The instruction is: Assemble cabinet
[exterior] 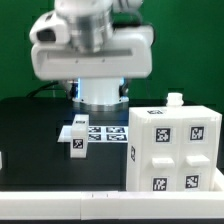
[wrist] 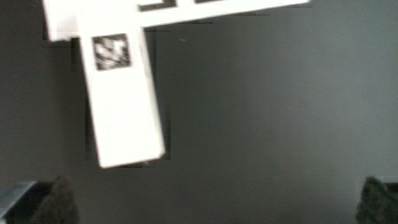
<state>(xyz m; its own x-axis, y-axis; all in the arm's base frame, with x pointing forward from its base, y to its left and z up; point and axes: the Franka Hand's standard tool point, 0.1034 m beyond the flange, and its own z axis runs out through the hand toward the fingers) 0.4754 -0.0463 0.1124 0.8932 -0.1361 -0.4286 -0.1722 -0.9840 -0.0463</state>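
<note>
Beneath our claw [wrist: 210,205], spread wide and empty, a white tagged plastic panel [wrist: 121,110] stands upright, presumably our next pickup.

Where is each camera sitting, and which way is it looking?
Exterior view: sits off the arm, in front of the table, facing the robot; it shows the arm, the marker board, a white panel and, on the exterior view's right, the cabinet box.
Wrist view: sits on the wrist, looking down at the black table; of the robot, only the two fingers show, wide apart.
Shared: both see the white panel beside the marker board, on the table.
</note>
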